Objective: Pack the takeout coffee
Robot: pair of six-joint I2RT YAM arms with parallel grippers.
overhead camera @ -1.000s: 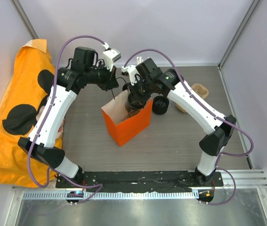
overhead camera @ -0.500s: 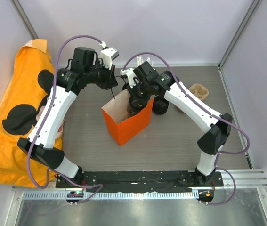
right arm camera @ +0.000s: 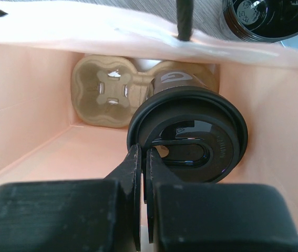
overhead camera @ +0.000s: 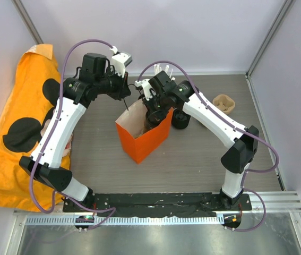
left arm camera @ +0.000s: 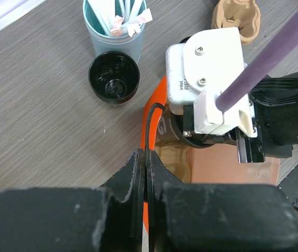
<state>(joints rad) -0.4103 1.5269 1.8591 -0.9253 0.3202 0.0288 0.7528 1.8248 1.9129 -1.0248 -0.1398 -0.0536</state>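
Coffee cup (right arm camera: pixel 188 139), black-lidded: inside orange paper bag (overhead camera: pixel 145 141), above pulp carrier (right arm camera: pixel 104 97)
Right gripper (right arm camera: pixel 143 157): clamped on lid rim (right arm camera: pixel 134 128)
Left gripper (left arm camera: pixel 145 168): pinching black cord handle (left arm camera: pixel 147 126), steadying bag

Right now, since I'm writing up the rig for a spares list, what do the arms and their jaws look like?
Both the left arm and right arm have white shell links between black joints and bases. A purple cable loops along each. Each wrist carries a white boxy camera; the right arm's reads "intel". The jaws are black, blocky and scuffed.
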